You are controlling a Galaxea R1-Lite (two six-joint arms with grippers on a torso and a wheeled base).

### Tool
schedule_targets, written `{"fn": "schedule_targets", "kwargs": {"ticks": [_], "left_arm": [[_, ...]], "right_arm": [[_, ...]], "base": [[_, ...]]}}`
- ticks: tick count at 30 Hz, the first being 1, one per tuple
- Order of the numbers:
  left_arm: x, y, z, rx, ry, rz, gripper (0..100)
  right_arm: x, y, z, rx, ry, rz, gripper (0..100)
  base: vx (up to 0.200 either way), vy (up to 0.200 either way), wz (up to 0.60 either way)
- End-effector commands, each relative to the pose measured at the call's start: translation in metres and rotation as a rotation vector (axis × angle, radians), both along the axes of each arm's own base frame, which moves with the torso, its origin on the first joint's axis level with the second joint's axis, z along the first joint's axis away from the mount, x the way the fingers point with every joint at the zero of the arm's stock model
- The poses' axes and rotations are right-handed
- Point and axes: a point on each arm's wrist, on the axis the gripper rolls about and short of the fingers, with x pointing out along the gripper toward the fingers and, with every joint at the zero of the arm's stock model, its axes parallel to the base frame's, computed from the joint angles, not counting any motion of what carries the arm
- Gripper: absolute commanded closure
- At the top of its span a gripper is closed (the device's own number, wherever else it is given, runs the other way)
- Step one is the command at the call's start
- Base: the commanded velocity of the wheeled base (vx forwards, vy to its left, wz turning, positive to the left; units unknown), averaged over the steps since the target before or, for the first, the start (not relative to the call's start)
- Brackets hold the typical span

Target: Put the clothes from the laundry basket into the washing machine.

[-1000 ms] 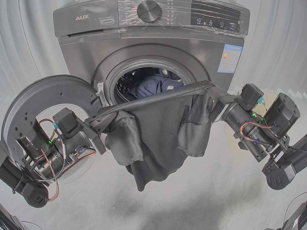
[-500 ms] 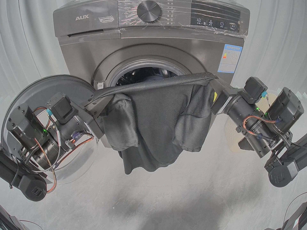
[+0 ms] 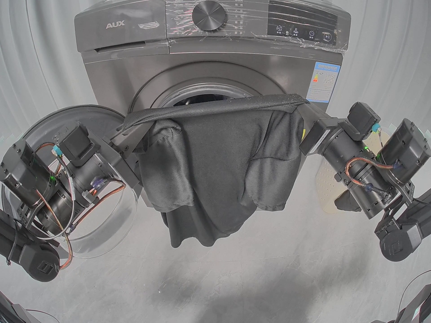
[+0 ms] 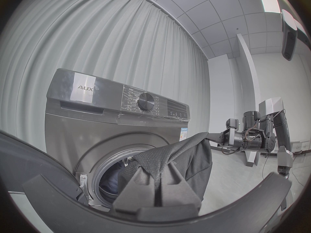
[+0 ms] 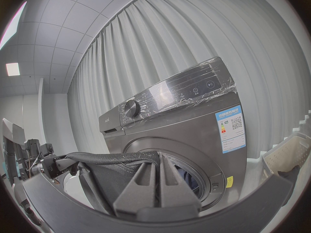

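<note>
We face the washing machine (image 3: 211,68), which stands on the grey floor (image 3: 269,274) before a pale curtain (image 3: 390,45). Its round door (image 3: 67,115) is swung wide open towards the robot's left.

Across the mouth of the drum hangs a dark grey garment (image 3: 215,171). Its top edge is drawn into a taut band from one arm to the other, and the rest drapes down in loose folds in front of the opening. The garment is outside the drum, just before it, and its lowest tail hangs clear of the floor.

To the right of the machine, behind the right arm, stands the cream perforated laundry basket (image 3: 327,189), with a dark piece of cloth (image 5: 293,172) at its rim.

The left tool (image 3: 125,133) is closed tight on the left end of the band. In the left wrist view we see its grey fingers (image 4: 139,185) brought together with the cloth pinched between them.

The right tool (image 3: 307,111) is clamped the same way on the right end, a little higher than the left one, its fingers (image 5: 171,178) pressed together over the fabric.

Inside the drum, past the hanging garment, we make out some blue clothing (image 4: 110,182).
</note>
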Motion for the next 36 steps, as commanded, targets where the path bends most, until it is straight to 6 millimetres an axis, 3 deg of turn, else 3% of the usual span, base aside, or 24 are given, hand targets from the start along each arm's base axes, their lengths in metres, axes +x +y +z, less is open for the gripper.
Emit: {"fn": "schedule_targets", "kwargs": {"ticks": [1, 9, 17, 18, 22, 27, 36], "left_arm": [[-0.001, 0.001, 0.001, -0.001, -0.004, 0.001, 100], [-0.001, 0.0, -0.002, 0.003, 0.006, -0.004, 100], [0.005, -0.014, -0.029, 0.045, 0.112, -0.039, 100], [0.012, -0.027, -0.041, 0.062, 0.147, -0.061, 100], [0.036, -0.05, -0.05, 0.064, 0.152, -0.073, 100], [0.043, -0.066, -0.059, 0.055, 0.17, -0.061, 100], [0.057, -0.073, -0.05, 0.019, 0.127, -0.035, 100]], "right_arm": [[-0.002, -0.001, 0.003, 0.005, -0.006, 0.0, 100], [-0.002, -0.001, 0.002, 0.004, -0.005, 0.0, 100], [0.0, -0.006, -0.013, -0.033, 0.046, -0.013, 100], [0.001, -0.006, -0.022, -0.053, 0.075, -0.015, 100], [0.001, -0.001, -0.05, -0.094, 0.166, 0.013, 100], [0.002, 0.005, -0.089, -0.177, 0.278, 0.039, 100], [-0.008, 0.029, -0.107, -0.217, 0.325, 0.118, 100]], "base": [[0.0, 0.0, 0.0], [0.0, 0.0, 0.0], [0.0, 0.0, 0.0], [0.0, 0.0, 0.0], [0.0, 0.0, 0.0], [0.0, 0.0, 0.0], [0.0, 0.0, 0.0]]}}
